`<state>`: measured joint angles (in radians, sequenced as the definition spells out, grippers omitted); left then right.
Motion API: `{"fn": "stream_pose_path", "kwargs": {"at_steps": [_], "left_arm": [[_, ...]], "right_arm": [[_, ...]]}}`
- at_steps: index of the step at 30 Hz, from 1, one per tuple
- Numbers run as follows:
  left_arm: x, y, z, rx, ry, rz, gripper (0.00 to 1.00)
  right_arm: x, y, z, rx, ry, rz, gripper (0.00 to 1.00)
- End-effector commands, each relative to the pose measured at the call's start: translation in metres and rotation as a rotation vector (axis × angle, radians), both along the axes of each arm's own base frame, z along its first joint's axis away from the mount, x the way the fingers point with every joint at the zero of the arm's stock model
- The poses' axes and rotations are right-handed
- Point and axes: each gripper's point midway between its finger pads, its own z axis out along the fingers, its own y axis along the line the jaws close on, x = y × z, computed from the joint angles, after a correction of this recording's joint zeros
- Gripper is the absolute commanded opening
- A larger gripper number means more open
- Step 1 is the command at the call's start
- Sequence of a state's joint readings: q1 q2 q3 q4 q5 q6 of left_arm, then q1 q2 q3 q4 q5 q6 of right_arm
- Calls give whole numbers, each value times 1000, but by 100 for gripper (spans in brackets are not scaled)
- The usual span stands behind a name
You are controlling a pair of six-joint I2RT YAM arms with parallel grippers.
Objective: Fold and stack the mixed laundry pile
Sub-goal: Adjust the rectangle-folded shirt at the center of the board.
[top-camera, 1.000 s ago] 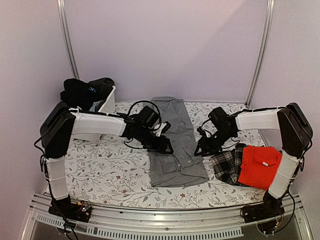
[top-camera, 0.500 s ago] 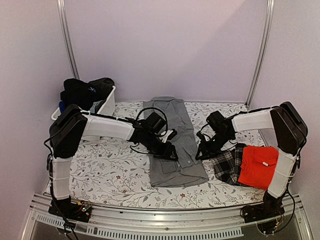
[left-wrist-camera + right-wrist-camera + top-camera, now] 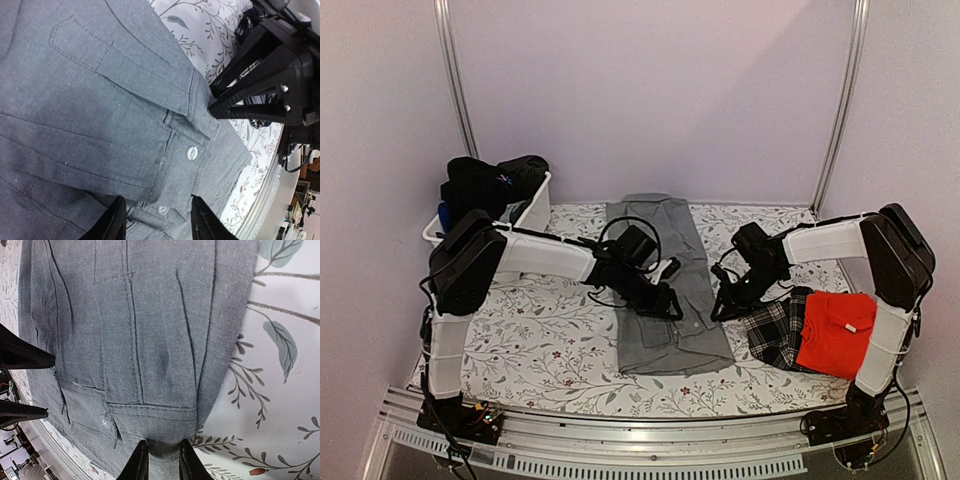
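Laundry: grey shirt [image 3: 690, 260] x1, red shirt [image 3: 838, 335] x1, plaid [image 3: 775, 330] x1

A white plastic tub [image 3: 538, 207] is noted at ten o'clock on the counter [image 3: 520, 345], which is covered by a floral-print cloth. Metal uprights are fixed at eleven o'clock [image 3: 453, 80] and one o'clock [image 3: 842, 100].

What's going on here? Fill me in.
Both arms are working on the grey collared shirt laid out on the floral table. The left gripper sits open over a buttoned part; the right gripper is closing on its right edge. A plaid cloth and a red shirt lie folded at right, and black garments fill the white tub at back left.
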<state>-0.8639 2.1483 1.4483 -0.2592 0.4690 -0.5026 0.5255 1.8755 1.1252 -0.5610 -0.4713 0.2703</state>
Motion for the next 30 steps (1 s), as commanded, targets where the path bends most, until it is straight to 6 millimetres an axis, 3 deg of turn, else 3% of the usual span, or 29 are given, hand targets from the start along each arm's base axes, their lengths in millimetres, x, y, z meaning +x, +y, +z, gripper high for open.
{"fn": "stream_pose_path", "kwargs": {"at_steps": [1,8,15,22,26,30], "left_arm": [[2,-16,6,-49,-13,-18,43],[5,-17,3,-48,-28,-20,41],[23,21,27,66,-277,3,49],[-8,9,27,-65,-38,4,44],[3,10,41,-105,50,68,41],[21,19,72,-225,128,183,40]], "right_arm": [[2,10,6,29,-8,26,20],[0,11,7,33,-7,33,19],[0,11,6,32,-6,39,16],[-1,13,7,40,-7,50,14],[-4,14,7,49,0,50,13],[-8,16,5,49,12,55,13]]}}
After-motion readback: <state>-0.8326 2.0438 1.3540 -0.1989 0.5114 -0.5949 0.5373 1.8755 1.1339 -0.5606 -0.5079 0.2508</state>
